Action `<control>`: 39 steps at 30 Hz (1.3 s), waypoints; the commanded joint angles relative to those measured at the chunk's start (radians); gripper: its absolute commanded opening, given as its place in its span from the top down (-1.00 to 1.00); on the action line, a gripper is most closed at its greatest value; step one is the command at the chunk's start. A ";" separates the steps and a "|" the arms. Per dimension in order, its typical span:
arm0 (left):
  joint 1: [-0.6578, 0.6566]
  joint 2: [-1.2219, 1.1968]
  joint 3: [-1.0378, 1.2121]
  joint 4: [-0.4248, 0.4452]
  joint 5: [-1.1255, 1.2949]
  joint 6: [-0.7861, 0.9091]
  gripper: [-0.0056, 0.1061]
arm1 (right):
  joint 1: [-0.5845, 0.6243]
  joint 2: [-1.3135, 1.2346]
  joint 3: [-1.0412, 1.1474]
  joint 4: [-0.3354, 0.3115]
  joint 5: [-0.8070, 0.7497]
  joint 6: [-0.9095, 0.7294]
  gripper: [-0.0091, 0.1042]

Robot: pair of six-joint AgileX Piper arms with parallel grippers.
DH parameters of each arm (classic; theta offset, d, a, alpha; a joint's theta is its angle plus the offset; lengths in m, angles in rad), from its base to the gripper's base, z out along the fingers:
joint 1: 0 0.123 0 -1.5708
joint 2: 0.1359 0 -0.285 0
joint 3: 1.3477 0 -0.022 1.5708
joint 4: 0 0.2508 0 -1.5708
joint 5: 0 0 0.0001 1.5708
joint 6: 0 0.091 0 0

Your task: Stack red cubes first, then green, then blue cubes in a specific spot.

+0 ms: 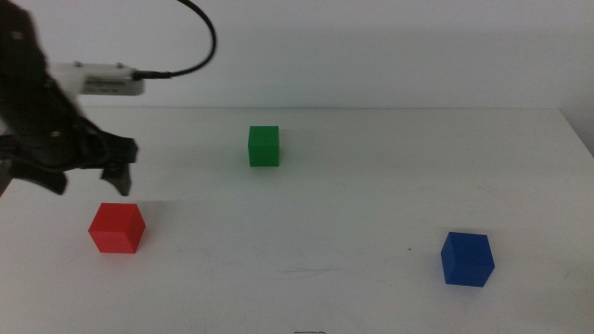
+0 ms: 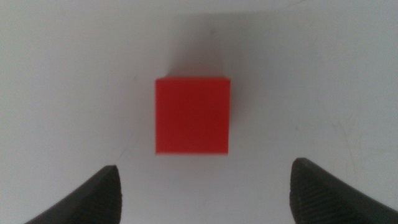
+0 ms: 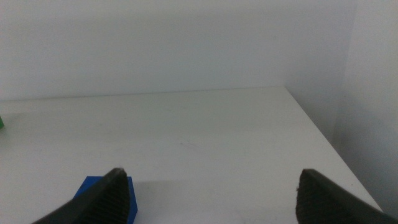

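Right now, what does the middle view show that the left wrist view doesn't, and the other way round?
Only the middle view shows the green cube, the blue cube and the left arm reaching in from the left side. Only the left wrist view shows from close up the left gripper open, its jaws spread wider than the cube, which lies apart from both. Both show the red cube on the white table.

No readable text, label, brand, number or sign shows on anything in view.
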 commanded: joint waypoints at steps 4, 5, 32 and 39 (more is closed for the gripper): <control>-0.011 0.063 -0.078 -0.006 -0.028 -0.014 -0.73 | -0.001 -0.016 -0.022 -0.009 -0.081 -0.006 -0.82; -0.011 0.075 -0.080 0.000 -0.028 -0.014 -0.73 | -0.001 -0.016 -0.022 -0.009 -0.081 -0.006 -0.82; -0.009 0.261 -0.083 0.023 -0.088 0.038 -0.73 | -0.001 -0.016 -0.022 -0.009 -0.081 -0.006 -0.82; -0.009 0.281 -0.083 0.023 -0.096 0.039 -0.65 | -0.001 -0.016 -0.022 -0.009 -0.081 -0.006 -0.82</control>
